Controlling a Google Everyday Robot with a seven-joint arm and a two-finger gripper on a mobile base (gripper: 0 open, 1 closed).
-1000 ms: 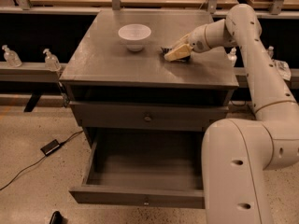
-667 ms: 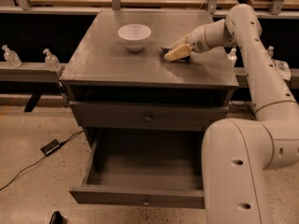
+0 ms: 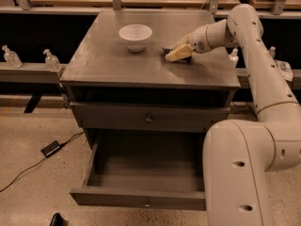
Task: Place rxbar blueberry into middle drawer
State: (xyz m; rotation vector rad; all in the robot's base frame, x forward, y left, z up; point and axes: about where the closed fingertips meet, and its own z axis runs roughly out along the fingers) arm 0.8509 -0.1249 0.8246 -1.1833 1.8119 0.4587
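Gripper low on desk, right of white bowl; fingers nearly together, pinching rxbar blueberry. Middle drawer open below.

Table: grey, matte top, there in the middle of the room.
White bowl: upright on the table, toward the back edge.
Upper drawer front: shut, with a small round knob at its centre.
Pump bottle: clear, on the ledge left of the table.
Second bottle: further left on the same ledge.
Power brick: black, on the speckled floor, with its cable trailing away.
End effector: low over the table, right of the bowl.
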